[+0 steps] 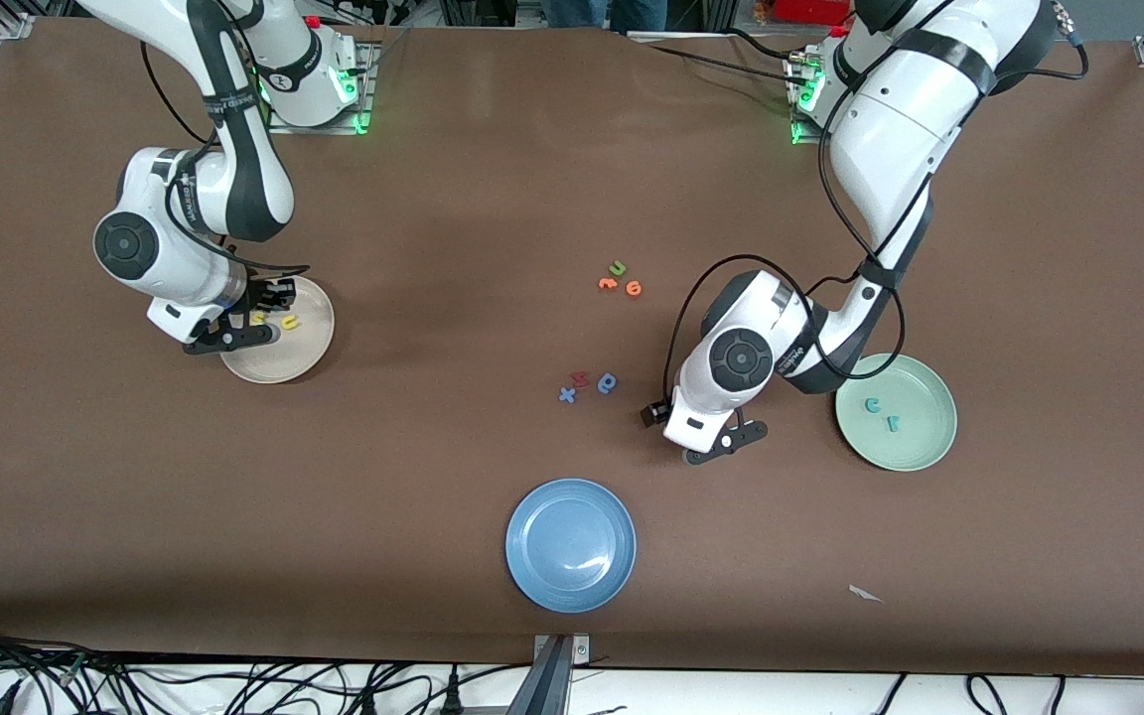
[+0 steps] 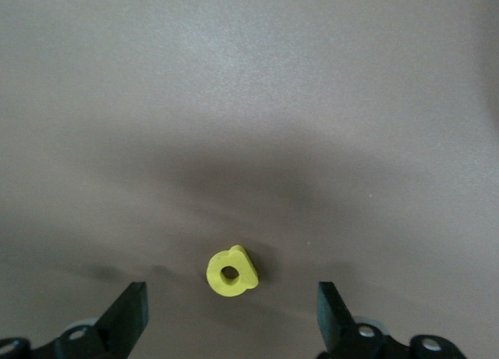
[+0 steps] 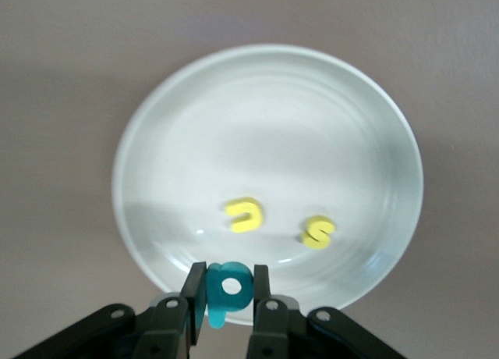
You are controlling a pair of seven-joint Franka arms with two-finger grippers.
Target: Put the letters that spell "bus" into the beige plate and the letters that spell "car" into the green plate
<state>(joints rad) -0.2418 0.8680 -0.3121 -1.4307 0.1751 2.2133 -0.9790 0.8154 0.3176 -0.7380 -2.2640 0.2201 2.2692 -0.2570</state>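
Over the beige plate [image 1: 296,363], my right gripper [image 1: 252,320] is shut on the teal "b" [image 3: 228,289], held just above the plate's rim [image 3: 156,265]. The yellow "u" [image 3: 245,215] and yellow "s" [image 3: 317,232] lie in that plate. My left gripper [image 2: 232,316] hangs low over the bare table and is open. The yellow "a" [image 2: 231,271] lies flat just ahead of the gap between its fingertips, untouched. In the front view the left hand [image 1: 721,397] hides that letter. The green plate [image 1: 920,447] holds the teal "c" [image 1: 872,404] and teal "r" [image 1: 893,422].
A blue plate [image 1: 570,544] sits near the table's front edge. Orange letters and a green "u" [image 1: 618,268] lie mid-table. A blue "x" [image 1: 567,394], a red letter [image 1: 580,378] and a blue rounded letter [image 1: 608,383] lie beside the left hand. A paper scrap [image 1: 865,593] lies near the front edge.
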